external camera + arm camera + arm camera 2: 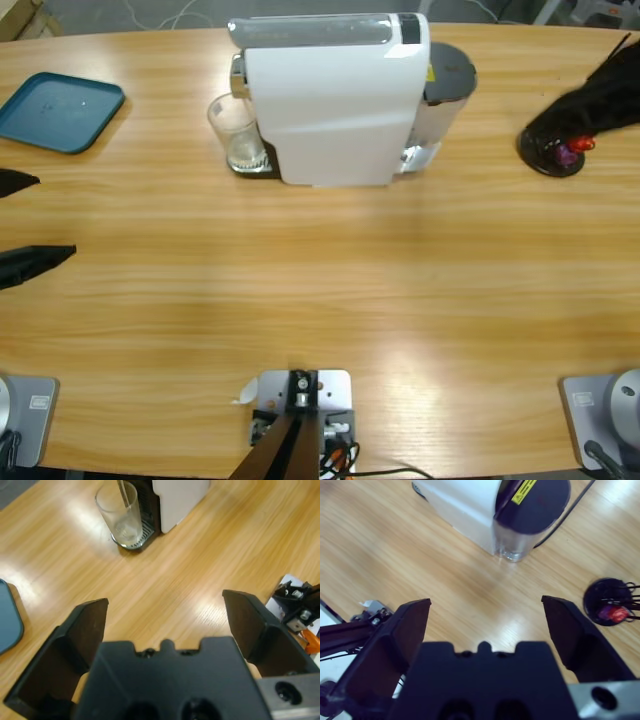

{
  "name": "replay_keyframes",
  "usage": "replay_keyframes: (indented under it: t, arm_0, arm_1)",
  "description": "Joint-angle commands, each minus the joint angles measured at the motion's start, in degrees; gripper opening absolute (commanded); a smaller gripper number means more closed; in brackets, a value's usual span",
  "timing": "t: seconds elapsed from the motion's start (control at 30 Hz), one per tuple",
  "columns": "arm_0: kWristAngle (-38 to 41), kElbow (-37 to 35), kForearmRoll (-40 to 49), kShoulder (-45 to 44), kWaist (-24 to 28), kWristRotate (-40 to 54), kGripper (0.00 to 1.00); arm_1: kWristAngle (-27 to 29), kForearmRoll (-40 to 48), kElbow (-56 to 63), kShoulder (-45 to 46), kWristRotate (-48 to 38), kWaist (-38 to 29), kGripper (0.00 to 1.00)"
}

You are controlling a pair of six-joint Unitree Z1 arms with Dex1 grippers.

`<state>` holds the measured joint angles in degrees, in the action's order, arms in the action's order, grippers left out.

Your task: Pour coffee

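The long wooden table (330, 290) carries a white coffee machine (330, 100) at its far middle, with a clear glass (235, 132) standing on the drip tray at the machine's side. In the left wrist view the glass (122, 512) sits well ahead of the jaws, slightly left of their gap. A blue tray (58, 110) lies flat near one far corner. A black capsule stand (560, 140) rests at the other end; in the right wrist view it (610, 601) lies just beyond the right jaw's tip.
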<state>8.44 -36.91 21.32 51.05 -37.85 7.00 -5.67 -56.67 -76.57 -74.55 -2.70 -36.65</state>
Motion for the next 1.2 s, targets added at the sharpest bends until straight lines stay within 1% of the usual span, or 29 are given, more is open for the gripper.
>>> replay_keyframes:
  t: [0.03, 0.07, 0.17, 0.3, 0.37, 0.53, 0.63, 0.87, 1.0, 1.03, 1.2]
  arm_0:
    - [0.5, -1.0, 0.3, 0.5, 0.7, 0.2, 0.996]
    - [0.5, -0.7, 0.3, 0.5, 0.7, 0.2, 0.996]
    - [0.5, -0.5, -0.3, 0.6, 0.7, 0.2, 0.996]
    - [0.1, -0.2, -1.2, 2.0, 0.7, 0.8, 0.996]
    - [0.0, -0.2, -2.9, 4.2, 1.0, 1.8, 0.996]
    - [-0.1, -0.5, -10.5, 12.2, 2.6, 1.9, 0.996]
    - [0.0, -0.5, -11.8, 14.3, 3.5, 1.9, 0.996]
    - [1.2, -1.3, -11.8, 14.2, 3.9, 1.9, 0.996]
    - [1.1, 0.4, -11.7, 14.1, 3.7, 1.8, 0.989]
    - [1.3, 1.2, -11.7, 12.4, 3.3, 1.7, 0.991]
    - [1.3, 1.5, -11.7, 12.5, 3.3, 2.0, 0.991]
  arm_1:
    - [-1.3, 16.3, 25.5, 10.4, -0.7, -1.0, 1.000]
    - [-1.1, 18.8, 27.6, 11.5, -0.7, -1.3, 1.000]
    - [-1.3, 33.4, 36.4, 16.0, -0.4, -2.8, 1.000]
    - [-0.9, 41.2, 41.2, 17.3, 0.4, -4.4, 1.000]
    - [-0.8, 41.5, 41.3, 16.8, 0.8, -4.6, 1.000]
    - [-0.8, 41.7, 41.6, 16.7, 0.9, -4.6, 1.000]
    - [-0.9, 41.8, 41.7, 16.6, 0.8, -4.6, 1.000]
    - [-0.7, 42.5, 41.7, 14.8, 0.9, -4.6, 1.000]
    - [-0.1, 42.6, 41.8, 14.8, 0.9, -4.6, 1.000]
    - [0.6, 42.4, 41.9, 15.1, 0.8, -4.6, 1.000]
    - [0.6, 42.4, 41.9, 14.7, 1.0, -4.6, 1.000]
